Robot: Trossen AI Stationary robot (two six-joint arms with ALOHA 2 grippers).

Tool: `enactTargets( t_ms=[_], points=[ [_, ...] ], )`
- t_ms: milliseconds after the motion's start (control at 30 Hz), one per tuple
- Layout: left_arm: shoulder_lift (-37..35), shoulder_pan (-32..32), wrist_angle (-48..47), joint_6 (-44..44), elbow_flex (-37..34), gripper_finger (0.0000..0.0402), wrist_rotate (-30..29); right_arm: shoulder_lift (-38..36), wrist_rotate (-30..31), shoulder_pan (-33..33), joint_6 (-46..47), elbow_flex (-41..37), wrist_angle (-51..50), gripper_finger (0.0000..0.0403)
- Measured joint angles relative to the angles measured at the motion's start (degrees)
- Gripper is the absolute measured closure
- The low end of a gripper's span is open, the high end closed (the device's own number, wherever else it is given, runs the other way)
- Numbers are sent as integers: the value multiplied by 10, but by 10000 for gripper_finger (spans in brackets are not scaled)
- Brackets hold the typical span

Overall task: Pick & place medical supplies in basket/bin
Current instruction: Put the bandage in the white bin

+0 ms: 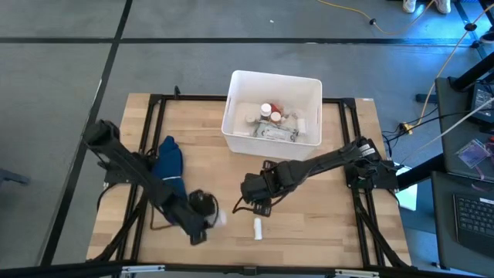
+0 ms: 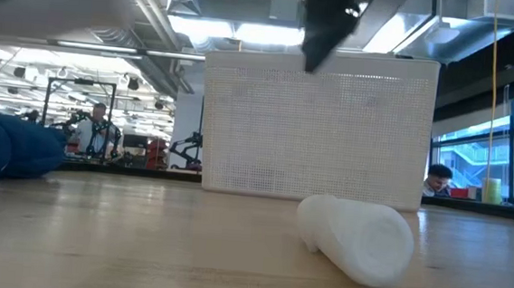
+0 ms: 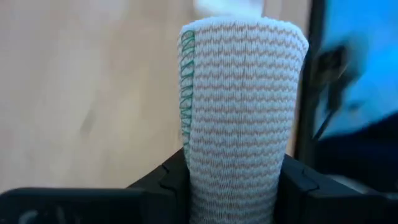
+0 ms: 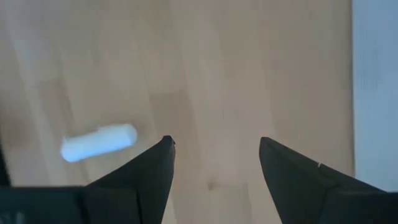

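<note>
The white bin [image 1: 270, 85] stands at the table's far middle and holds several supplies, among them a red-orange bottle [image 1: 275, 113] and a flat pack [image 1: 274, 133]. My left gripper [image 1: 214, 218] is near the table's near edge, shut on a white woven bandage roll [image 3: 239, 106]. My right gripper [image 4: 214, 146] is open above bare wood, between the bin and a small white tube [image 1: 258, 228]. That tube [image 4: 99, 142] lies on its side on the table, in front of the bin [image 2: 317, 126] in the low view [image 2: 359, 237]. A dark blue cloth [image 1: 168, 166] lies under the left arm. My left gripper pinches the bandage roll between its two fingers [image 3: 158, 180], one on each side of the roll's lower part [image 3: 230, 186]. The roll reaches well past the fingertips, and its green-stitched edge [image 3: 185, 81] faces the camera.
A black frame [image 1: 154, 100] runs around the wooden table. The blue cloth [image 2: 12, 150] lies at the table's left. Bare wood lies between the bin and the near edge. People and equipment show in the room beyond the table.
</note>
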Motion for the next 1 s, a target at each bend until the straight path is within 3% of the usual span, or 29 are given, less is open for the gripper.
enactTargets(
  t_ms=[133, 333, 433, 567, 667, 867, 1000],
  points=[
    [-82, 41, 28, 52, 0, 267, -31, -15, 3, 19, 57, -27, 1, 169],
    [-201, 122, 156, 221, 0, 268, -109, -31, 6, 47, 118, -29, -10, 169],
    [-241, 174, 248, 322, 1, 269, -152, -45, 7, 59, 140, -29, -15, 169],
    [-260, 261, 333, 452, 9, 269, -152, -66, 19, 66, 174, -29, -14, 169],
    [-246, 338, 318, 487, 49, 269, -131, -84, 50, 66, 203, -29, -17, 169],
    [-156, 477, 219, 510, 154, 269, 50, -109, 91, 61, 252, -29, -21, 169],
    [-83, 538, 127, 535, 220, 270, 109, -110, 107, 54, 286, -29, -31, 169]
  ],
)
